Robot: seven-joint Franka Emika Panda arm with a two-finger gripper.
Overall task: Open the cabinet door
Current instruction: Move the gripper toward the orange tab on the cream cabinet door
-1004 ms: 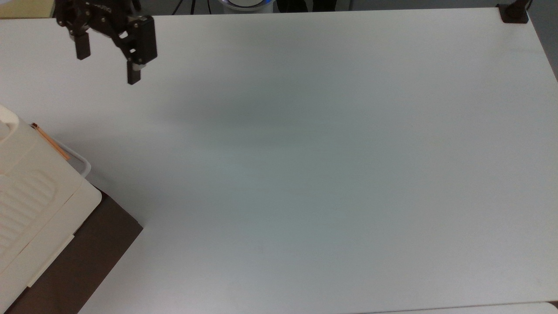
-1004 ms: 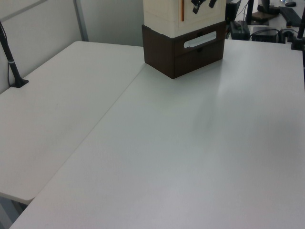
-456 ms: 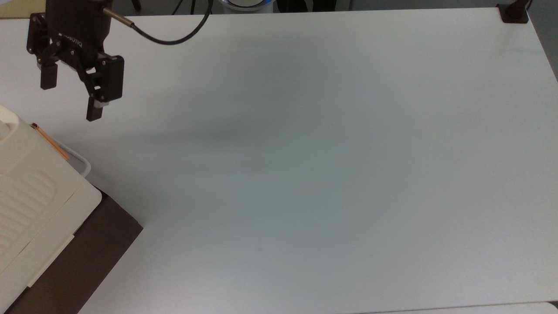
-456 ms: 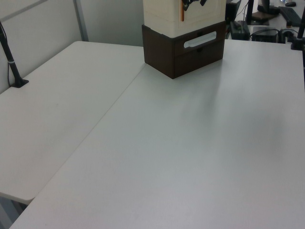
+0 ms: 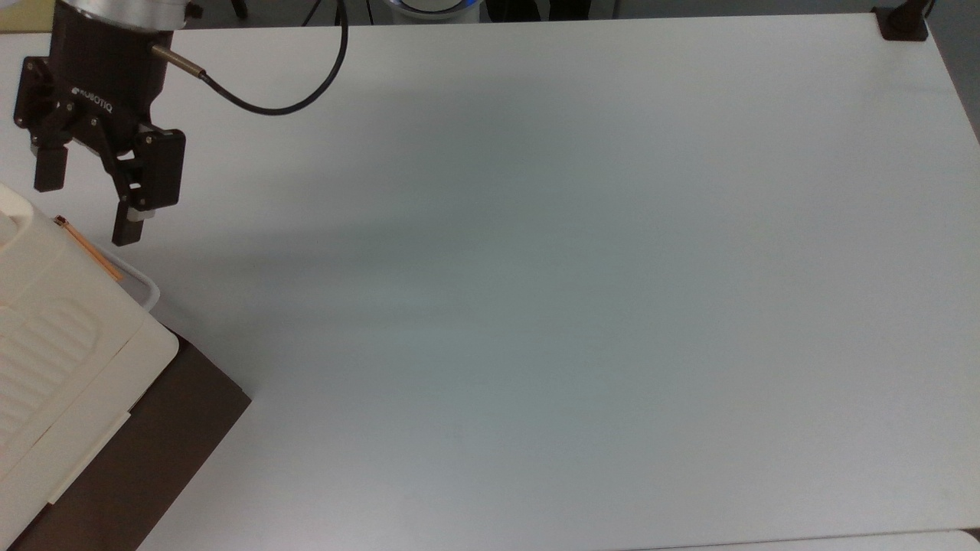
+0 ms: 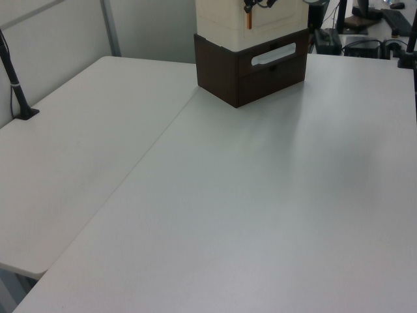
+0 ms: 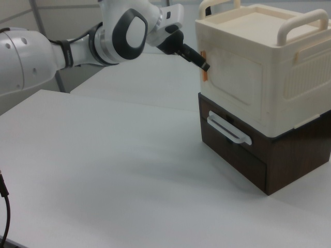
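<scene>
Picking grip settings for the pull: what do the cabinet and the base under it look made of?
The cabinet looks like moulded cream plastic, matte: rounded corners, embossed ribs, one-piece handles. The base looks like dark brown wood or laminate with flat faces and sharp edges; which one is unclear. Its white handle looks like plastic.

A broad white table fills the room, with what may be monitors behind.

White table bears dark brown drawer unit at top view's lower-left corner.
</scene>
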